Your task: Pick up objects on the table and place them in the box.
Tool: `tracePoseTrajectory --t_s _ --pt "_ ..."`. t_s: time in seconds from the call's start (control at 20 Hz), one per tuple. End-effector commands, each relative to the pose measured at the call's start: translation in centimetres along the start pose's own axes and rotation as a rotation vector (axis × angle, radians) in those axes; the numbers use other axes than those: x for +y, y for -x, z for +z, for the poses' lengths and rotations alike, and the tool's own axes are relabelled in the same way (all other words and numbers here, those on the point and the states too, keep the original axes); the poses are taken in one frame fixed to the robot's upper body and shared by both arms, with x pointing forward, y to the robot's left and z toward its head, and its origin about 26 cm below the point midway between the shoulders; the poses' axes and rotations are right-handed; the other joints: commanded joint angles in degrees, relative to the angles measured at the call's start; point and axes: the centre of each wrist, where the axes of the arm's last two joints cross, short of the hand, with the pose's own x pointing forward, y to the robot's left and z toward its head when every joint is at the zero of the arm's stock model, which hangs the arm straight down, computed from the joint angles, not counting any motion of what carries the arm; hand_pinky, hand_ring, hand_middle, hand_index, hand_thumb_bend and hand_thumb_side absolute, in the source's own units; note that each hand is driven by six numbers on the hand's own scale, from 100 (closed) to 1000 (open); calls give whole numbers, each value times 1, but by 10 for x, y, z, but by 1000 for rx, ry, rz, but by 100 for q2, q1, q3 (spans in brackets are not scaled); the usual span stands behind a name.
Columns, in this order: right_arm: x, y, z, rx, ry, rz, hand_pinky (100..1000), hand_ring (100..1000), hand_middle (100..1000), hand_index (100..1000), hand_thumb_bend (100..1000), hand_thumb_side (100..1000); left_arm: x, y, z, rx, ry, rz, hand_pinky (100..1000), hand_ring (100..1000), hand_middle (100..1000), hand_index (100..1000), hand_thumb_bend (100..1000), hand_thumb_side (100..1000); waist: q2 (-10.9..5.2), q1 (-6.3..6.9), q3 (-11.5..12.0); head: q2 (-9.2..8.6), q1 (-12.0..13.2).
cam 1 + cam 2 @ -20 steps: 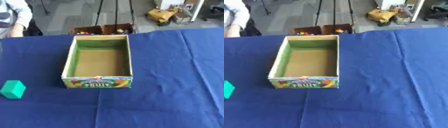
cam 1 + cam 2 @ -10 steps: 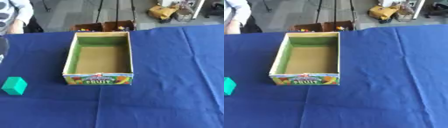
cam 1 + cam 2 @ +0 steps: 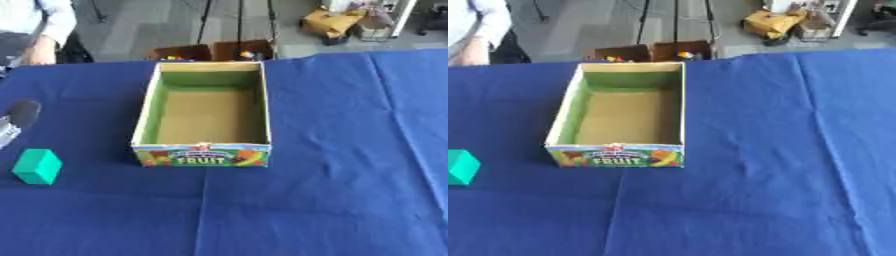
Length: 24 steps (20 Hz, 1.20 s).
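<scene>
- A cardboard box (image 3: 203, 115) sits in the middle of the blue table (image 3: 332, 165). The box is open on top, and its front says "FRUIT".
- A green block (image 3: 38, 166) lies on the table to the left of the box, well apart from it.
- The left hand (image 3: 16, 120) peeks in at the left edge, above the block and not touching it. Only a dark tip shows, so no one can tell how its fingers are.
- The right hand does not show.

Only the left robot hand (image 3: 19, 116) shows, a dark tip at the left edge.
</scene>
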Motion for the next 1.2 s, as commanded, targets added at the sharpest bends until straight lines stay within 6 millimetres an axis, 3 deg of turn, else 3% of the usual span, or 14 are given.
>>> tracePoseTrajectory --t_s 0.05,0.35,0.5,1.2 --pt "-3 -4 -10 -41 -15 9 653 663 523 657 100 785 16 13 -1 2 134 -97 887 943 967 1000 453 1000 -141 8 24 80 74" --pt "-4 -4 -8 -34 -25 15 654 662 521 657 100 784 24 39 -2 71 397 -154 925 971 988 1000 582 1000 -181 44 69 94 88" --pt "-5 -4 -8 -32 -30 18 654 662 521 657 100 785 28 50 -3 108 481 -175 939 981 993 1000 656 940 -194 55 85 79 57" --pt "-5 -4 -7 -28 -40 16 655 661 515 656 100 783 23 88 -6 228 743 -217 970 1000 1000 1000 760 774 -159 89 38 -13 95"
